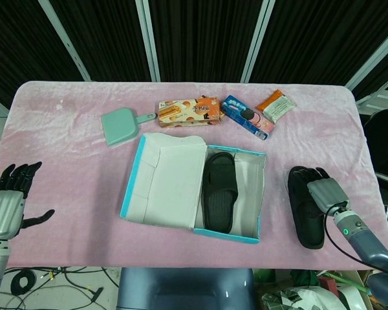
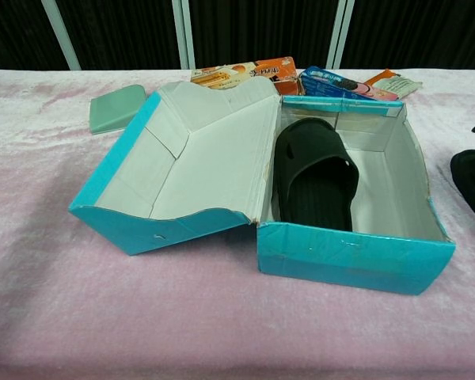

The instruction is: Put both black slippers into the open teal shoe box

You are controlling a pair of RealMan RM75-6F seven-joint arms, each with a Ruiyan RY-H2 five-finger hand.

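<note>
With one black rubber slipper (image 1: 219,190) boxed, your right hand (image 1: 325,193) rests spread over the second black slipper (image 1: 304,210) near the table's right edge; close on it, lift into the open teal cardboard shoe box (image 1: 255,237). Left hand (image 1: 5,205) spread, idle.

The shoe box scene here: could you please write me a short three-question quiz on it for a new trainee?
1. True or false: one black slipper already lies inside the teal shoe box.
2. Which hand is over the second slipper? A) left B) right
3. Fill in: the left hand holds ____.

Key
1. True.
2. B; the right hand is over it, grip unclear.
3. Nothing; its fingers are spread near the table edge.
</note>
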